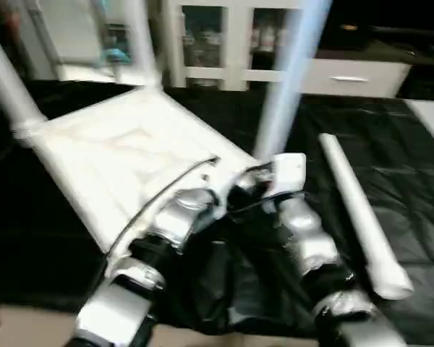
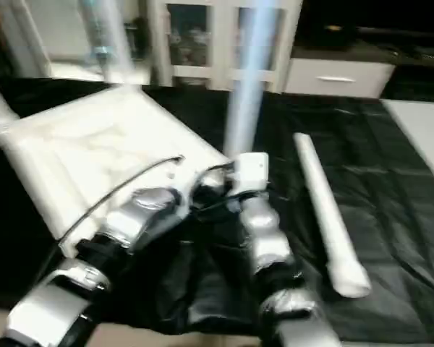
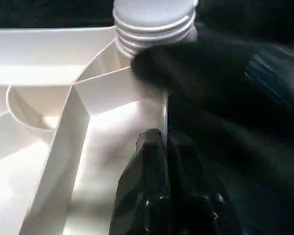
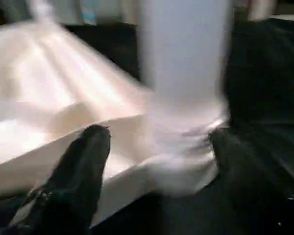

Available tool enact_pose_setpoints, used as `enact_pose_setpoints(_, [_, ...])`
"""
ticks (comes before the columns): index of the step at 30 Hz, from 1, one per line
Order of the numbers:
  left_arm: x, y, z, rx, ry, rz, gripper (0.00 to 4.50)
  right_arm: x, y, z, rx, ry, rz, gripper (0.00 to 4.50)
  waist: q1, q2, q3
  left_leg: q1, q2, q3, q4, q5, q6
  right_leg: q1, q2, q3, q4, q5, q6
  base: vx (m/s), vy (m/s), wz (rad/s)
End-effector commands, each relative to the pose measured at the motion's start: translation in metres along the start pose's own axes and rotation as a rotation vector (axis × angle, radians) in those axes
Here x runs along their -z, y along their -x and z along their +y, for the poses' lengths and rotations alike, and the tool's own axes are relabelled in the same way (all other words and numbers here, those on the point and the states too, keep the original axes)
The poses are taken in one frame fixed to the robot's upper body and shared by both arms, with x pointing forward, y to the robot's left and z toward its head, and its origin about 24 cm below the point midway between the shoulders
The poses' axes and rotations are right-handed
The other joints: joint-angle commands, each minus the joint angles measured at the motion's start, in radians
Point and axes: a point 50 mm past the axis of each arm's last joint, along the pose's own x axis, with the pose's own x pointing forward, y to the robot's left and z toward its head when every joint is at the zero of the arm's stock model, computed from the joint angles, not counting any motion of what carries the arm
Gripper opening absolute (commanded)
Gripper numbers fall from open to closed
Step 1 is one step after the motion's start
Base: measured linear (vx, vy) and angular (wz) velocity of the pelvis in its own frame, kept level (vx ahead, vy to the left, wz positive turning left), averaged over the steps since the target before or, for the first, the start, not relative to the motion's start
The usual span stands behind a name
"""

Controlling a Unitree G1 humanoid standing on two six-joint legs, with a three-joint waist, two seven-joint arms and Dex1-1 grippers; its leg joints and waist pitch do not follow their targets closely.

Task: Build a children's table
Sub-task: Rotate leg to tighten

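Nearest, both silver forearms converge on the near corner of the upturned tabletop [image 1: 123, 163], which lies on the black sheet [image 1: 390, 166] left of centre. The left gripper [image 3: 159, 147] has its fingers pressed together with the tabletop's thin rim between them, tip resting over the tabletop's ribbed underside close to a threaded corner socket [image 3: 154, 22]. The right gripper [image 4: 159, 147] stands partly open with one finger [image 4: 83, 166] on each side of the base of the near leg [image 1: 286, 79]; whether the pads touch it I cannot tell, so it looks like straddling rather than a firm grip. That leg stands upright in the near-right corner socket. Right of the arms a loose leg [image 1: 362, 220] lies flat on the sheet, well apart from the tabletop. Further off, a second leg [image 1: 7, 83] stands at the left corner and a third [image 1: 141, 40] at the far corner. So my estimate: three legs in, one left to pick up and screw in; how tight the near one sits is not visible. The head views give the whole layout and leg count; the left wrist view adds the X-ribs and socket threads close up; the right wrist view adds the finger spacing round the leg base
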Motion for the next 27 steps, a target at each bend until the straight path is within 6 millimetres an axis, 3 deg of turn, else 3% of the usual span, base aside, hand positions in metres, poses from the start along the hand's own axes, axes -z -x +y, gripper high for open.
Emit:
enact_pose_setpoints(1, [0.021, 0.006, 0.003, 0.034, 0.003, 0.061, 0.0, -0.015, 0.001, -0.003, -0.101, 0.014, -0.016, 3.69, 0.004, -0.009, -0.049, -0.012, 0.054, -0.043, -0.093, -0.326, 0.028, 0.046, -0.064, 0.036, -0.093, -0.521, -0.09, -0.015, -0.01, -0.18])
enact_pose_setpoints(2, [0.022, 0.007, 0.003, 0.043, -0.001, 0.066, 0.0, -0.016, 0.001, -0.004, -0.11, 0.018, -0.014, 3.8, 0.006, -0.011, -0.051, -0.006, 0.056, -0.042, -0.091, -0.324, 0.032, 0.042, -0.063, 0.038, -0.092, -0.497, -0.104, 0.0, 0.0, 0.0])
enact_pose_setpoints(3, [0.025, 0.009, 0.001, 0.094, -0.022, 0.081, 0.0, -0.017, 0.004, -0.009, -0.158, 0.034, 0.003, 3.96, 0.01, -0.012, -0.052, 0.005, 0.059, -0.035, -0.086, -0.308, 0.038, 0.034, -0.062, 0.044, -0.088, -0.43, -0.142, 0.0, 0.0, 0.0])
enact_pose_setpoints(4, [0.027, 0.011, 0.0, 0.126, -0.035, 0.091, 0.0, -0.018, 0.005, -0.012, -0.188, 0.046, 0.013, 3.96, 0.015, -0.006, -0.05, 0.007, 0.058, -0.028, -0.083, -0.29, 0.045, 0.032, -0.059, 0.047, -0.083, -0.376, -0.177, 0.0, 0.0, 0.0])
enact_pose_setpoints(5, [0.032, 0.015, -0.001, 0.183, -0.049, 0.116, 0.0, -0.021, 0.009, -0.02, -0.235, 0.07, 0.029, 4.05, 0.014, -0.008, -0.05, 0.005, 0.057, -0.026, -0.082, -0.288, 0.047, 0.032, -0.058, 0.047, -0.08, -0.357, -0.19, 0.0, 0.0, 0.0])
enact_pose_setpoints(6, [0.035, 0.019, -0.003, 0.233, -0.062, 0.133, 0.0, -0.022, 0.012, -0.026, -0.284, 0.09, 0.049, 4.16, 0.012, -0.005, -0.051, -0.008, 0.057, -0.03, -0.084, -0.269, 0.054, 0.047, -0.061, 0.046, -0.07, -0.329, -0.204, 0.0, 0.0, 0.0])
enact_pose_setpoints(7, [0.039, 0.023, -0.004, 0.277, -0.066, 0.155, 0.0, -0.024, 0.016, -0.032, -0.333, 0.113, 0.066, 4.24, 0.012, -0.005, -0.053, -0.011, 0.06, -0.031, -0.084, -0.249, 0.059, 0.051, -0.06, 0.044, -0.066, -0.304, -0.209, 0.0, 0.0, 0.0])
enact_pose_setpoints(9, [0.044, 0.032, -0.005, 0.357, -0.091, 0.183, 0.0, -0.029, 0.024, -0.045, -0.424, 0.168, 0.105, 4.3, 0.012, -0.002, -0.056, -0.005, 0.063, -0.029, -0.079, -0.224, 0.06, 0.05, -0.059, 0.045, -0.059, -0.242, -0.235, 0.0, 0.0, 0.0])
enact_pose_setpoints(12, [0.049, 0.042, -0.005, 0.438, -0.119, 0.221, 0.0, -0.034, 0.04, -0.061, -0.565, 0.256, 0.177, 4.45, 0.019, -0.003, -0.058, 0.0, 0.062, -0.022, -0.068, -0.127, 0.097, 0.053, -0.057, 0.047, -0.041, -0.083, -0.297, 0.017, 0.002, 0.01])
enact_pose_setpoints(13, [0.051, 0.047, -0.004, 0.479, -0.131, 0.238, 0.0, -0.036, 0.051, -0.069, -0.658, 0.299, 0.224, 4.45, 0.021, -0.006, -0.059, -0.001, 0.062, -0.021, -0.066, -0.121, 0.105, 0.057, -0.056, 0.045, -0.039, -0.075, -0.303, 0.0, 0.0, 0.0])
enact_pose_setpoints(15, [0.052, 0.052, -0.005, 0.529, -0.133, 0.254, 0.0, -0.037, 0.061, -0.078, -0.725, 0.333, 0.276, 4.45, 0.038, -0.007, -0.056, 0.007, 0.063, -0.014, -0.063, -0.128, 0.123, 0.052, -0.058, 0.049, -0.04, -0.079, -0.313, 0.0, 0.0, 0.0])
enact_pose_setpoints(17, [0.051, 0.054, -0.006, 0.559, -0.148, 0.256, 0.0, -0.038, 0.062, -0.081, -0.73, 0.345, 0.291, 4.45, 0.046, -0.008, -0.053, 0.005, 0.063, -0.014, -0.065, -0.144, 0.118, 0.053, -0.06, 0.048, -0.044, -0.128, -0.304, 0.0, 0.0, 0.0])
enact_pose_setpoints(18, [0.051, 0.055, -0.006, 0.563, -0.15, 0.257, 0.0, -0.038, 0.063, -0.081, -0.73, 0.347, 0.293, 4.45, 0.046, -0.009, -0.05, 0.004, 0.065, -0.016, -0.071, -0.175, 0.103, 0.053, -0.06, 0.047, -0.049, -0.192, -0.29, 0.0, 0.0, 0.0])
enact_pose_setpoints(20, [0.051, 0.063, -0.012, 0.652, -0.181, 0.273, 0.0, -0.041, 0.062, -0.088, -0.709, 0.384, 0.308, 4.45, 0.048, -0.008, -0.048, 0.017, 0.068, -0.017, -0.074, -0.214, 0.065, 0.046, -0.064, 0.05, -0.059, -0.281, -0.266, 0.0, 0.0, 0.0])
enact_pose_setpoints(24, [0.048, 0.069, -0.021, 0.723, -0.193, 0.289, 0.0, -0.04, 0.063, -0.081, -0.788, 0.383, 0.325, 4.45, 0.053, -0.006, -0.049, 0.023, 0.068, -0.015, -0.076, -0.237, 0.041, 0.045, -0.058, 0.051, -0.056, -0.28, -0.263, 0.0, 0.0, 0.0])
enact_pose_setpoints(27, [0.048, 0.069, -0.023, 0.733, -0.197, 0.288, 0.0, -0.036, 0.062, -0.078, -0.801, 0.412, 0.346, 4.45, 0.055, -0.007, -0.048, 0.019, 0.066, -0.017, -0.078, -0.238, 0.035, 0.049, -0.059, 0.051, -0.057, -0.287, -0.253, 0.0, 0.0, 0.0])
